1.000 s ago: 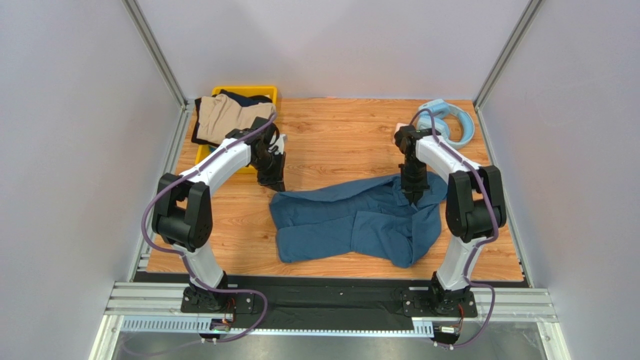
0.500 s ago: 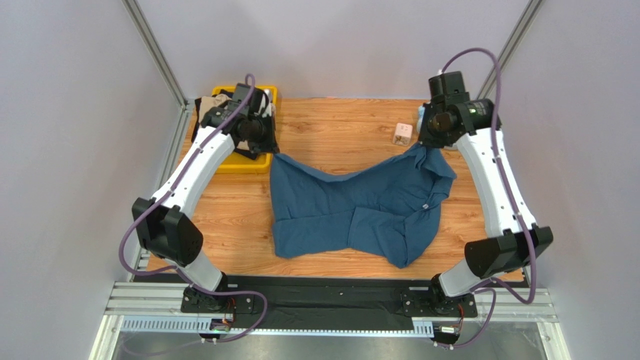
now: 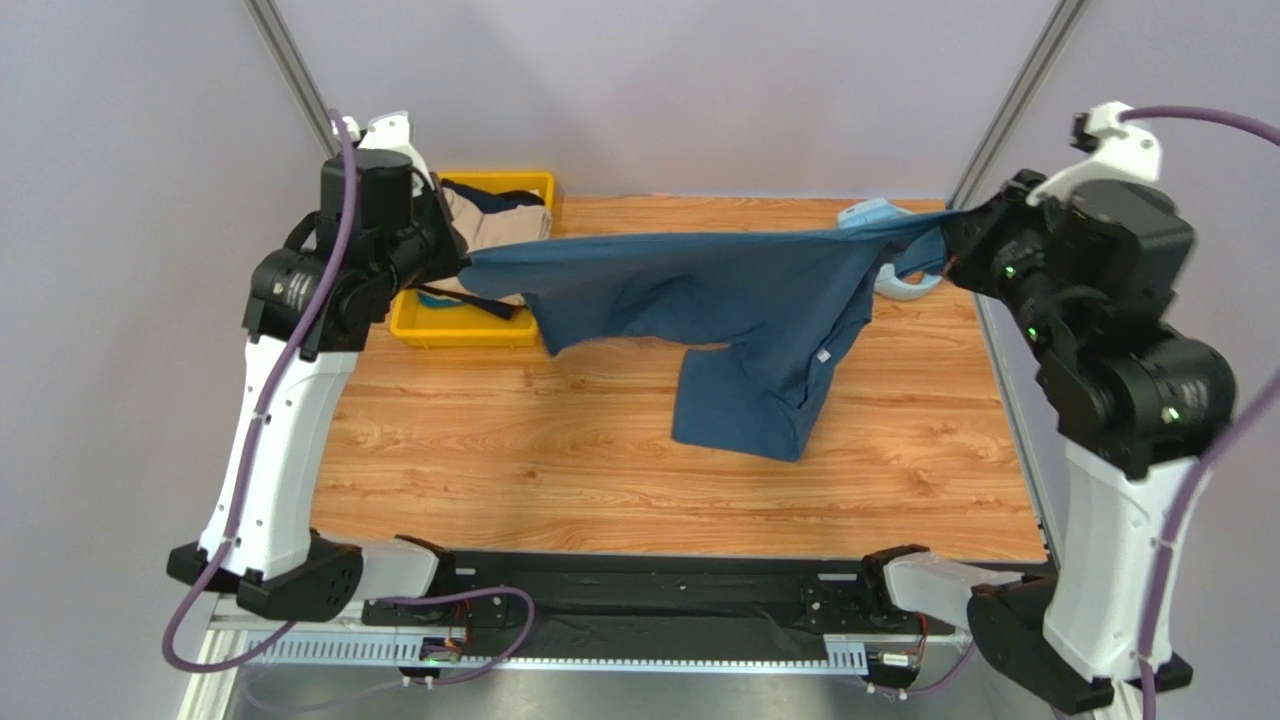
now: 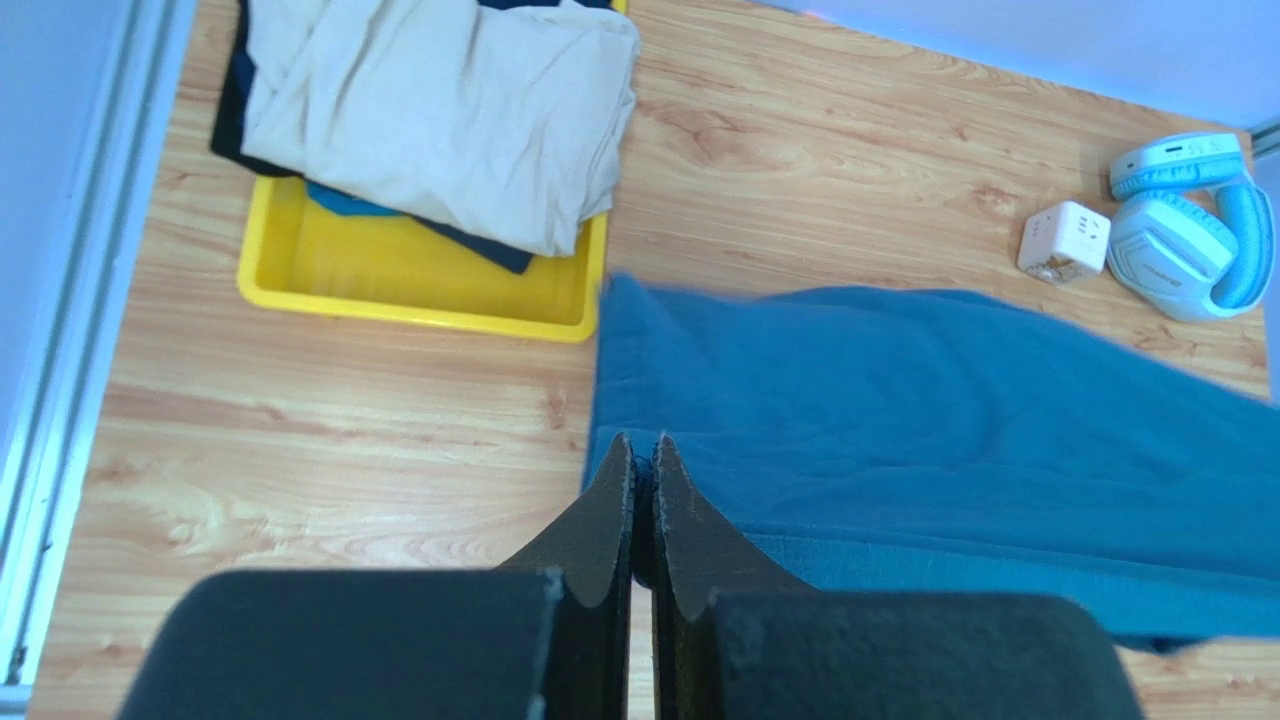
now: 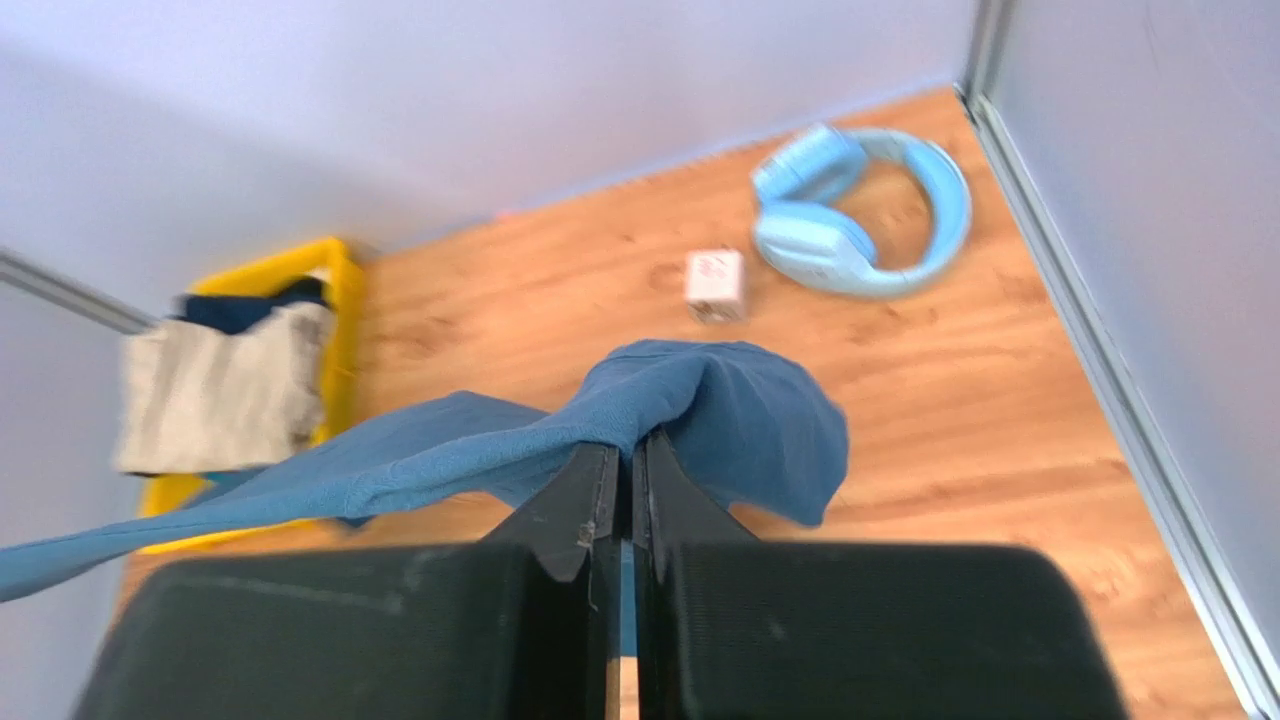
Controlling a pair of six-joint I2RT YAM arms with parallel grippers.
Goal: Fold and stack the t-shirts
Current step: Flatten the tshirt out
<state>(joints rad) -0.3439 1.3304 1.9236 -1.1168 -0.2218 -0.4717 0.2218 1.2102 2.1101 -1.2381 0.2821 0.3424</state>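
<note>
Currently the teal t-shirt is being held stretched above the table, pinched by the left gripper and right gripper; seemingly an even, flat lay-down is being called for next.

Count: 1 teal-blue t-shirt, 1 tan shirt, 1 navy garment visible, 1 yellow bin, 1 headphone set, 1 white cube.

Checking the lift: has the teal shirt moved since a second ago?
Yes. The teal shirt has risen from the table toward the far edge, one corner now beside the yellow bin.
</note>
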